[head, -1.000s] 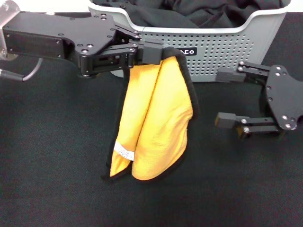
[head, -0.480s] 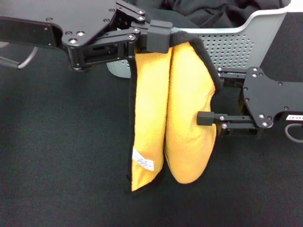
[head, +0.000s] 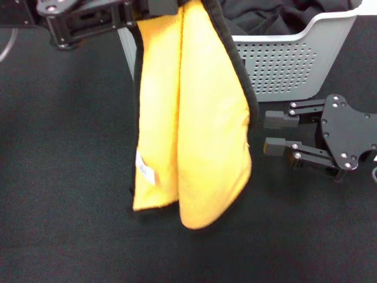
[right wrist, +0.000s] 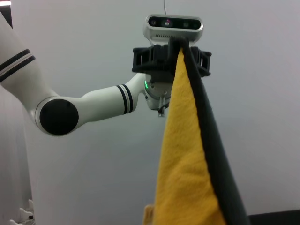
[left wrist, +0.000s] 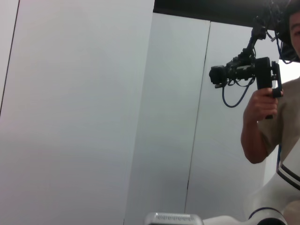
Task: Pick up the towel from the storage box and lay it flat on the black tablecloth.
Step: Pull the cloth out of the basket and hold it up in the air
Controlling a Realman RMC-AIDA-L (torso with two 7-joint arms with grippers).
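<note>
Now, head view: the left end effector (head: 154,6) has climbed almost out of the top of the picture since half a second ago, pinching the towel (head: 191,118) by its top edge. The towel hangs a little higher than before, folded double, black trim down the outside, white label (head: 145,168) facing the camera. It's fully out of the storage box (head: 294,59), which sits behind it with only dark fabric (head: 265,15) left inside. The towel's bottom end shows against the black tablecloth (head: 70,194); can't tell from here whether it touches.

The right end effector (head: 275,132) has partly closed. Half a second ago one finger was against the towel's edge; now it sits just beside that edge, apart from it, fingers spread with a narrow gap and holding nothing.

Left wrist view: only wall, a person with a camera rig (left wrist: 243,70) and part of the other arm. No towel, no fingers.

Right wrist view: looks up the hanging towel (right wrist: 192,178) to the left end effector (right wrist: 171,58), clamped on the top edge, dark back and yellow face both visible.

My read: the pick is done, the spreading isn't. The towel is folded, so the right side likely needs a free corner before the lay-down. The risk is it settling onto the tabletop doubled.
</note>
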